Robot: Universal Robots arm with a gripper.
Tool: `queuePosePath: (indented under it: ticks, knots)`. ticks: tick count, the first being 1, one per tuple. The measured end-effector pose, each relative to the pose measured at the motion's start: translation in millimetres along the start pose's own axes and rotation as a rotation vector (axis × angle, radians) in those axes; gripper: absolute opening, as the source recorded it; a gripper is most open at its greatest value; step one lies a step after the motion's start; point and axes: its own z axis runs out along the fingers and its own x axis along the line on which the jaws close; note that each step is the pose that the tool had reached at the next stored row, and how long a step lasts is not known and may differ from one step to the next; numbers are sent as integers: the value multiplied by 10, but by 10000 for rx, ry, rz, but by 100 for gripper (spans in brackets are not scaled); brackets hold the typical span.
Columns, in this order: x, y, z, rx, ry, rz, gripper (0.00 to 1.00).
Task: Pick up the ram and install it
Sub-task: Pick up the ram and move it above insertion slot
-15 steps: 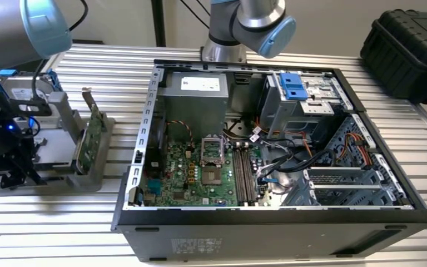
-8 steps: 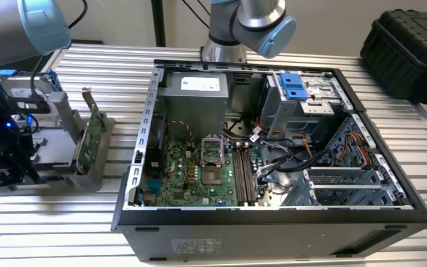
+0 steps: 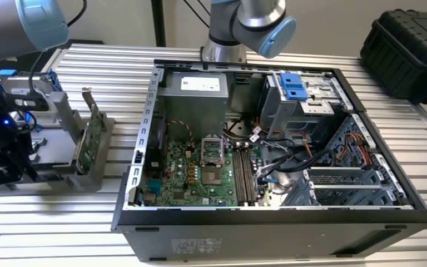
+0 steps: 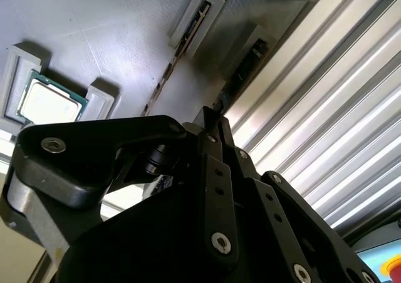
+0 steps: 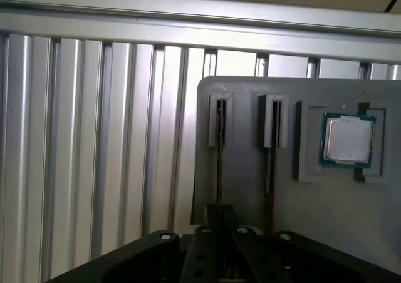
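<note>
The ram (image 5: 219, 146) stands on its long edge in a narrow slot of the grey holder tray (image 5: 250, 192), directly in line with the gripper (image 5: 220, 223), which sits low over the middle of the stick. In the second wrist view the same ram (image 4: 246, 64) runs away from the tip of the gripper (image 4: 212, 117). The gripper is clenched on the stick. Just beside the ram, one slot further from the gripper's line, a second memory stick (image 5: 274, 129) stands parallel to it. Beyond that, a processor chip (image 5: 348, 140) lies flat in a square recess of the tray. The tray rests on a slatted aluminium table (image 3: 87, 233). In the exterior view a green circuit card (image 3: 87, 136) stands upright in the same tray, near the gripper on the exterior view's right of it. Well apart from the gripper, further to the exterior view's right, an open computer case (image 3: 273, 225) lies on its side, showing its motherboard (image 3: 187, 175) and the long memory slots (image 3: 243, 172) on it.
</note>
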Motion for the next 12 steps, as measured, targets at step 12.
queuePosePath:
  ticks: [12]
  knots:
    - [0,0,-34,-2,1,1,0]
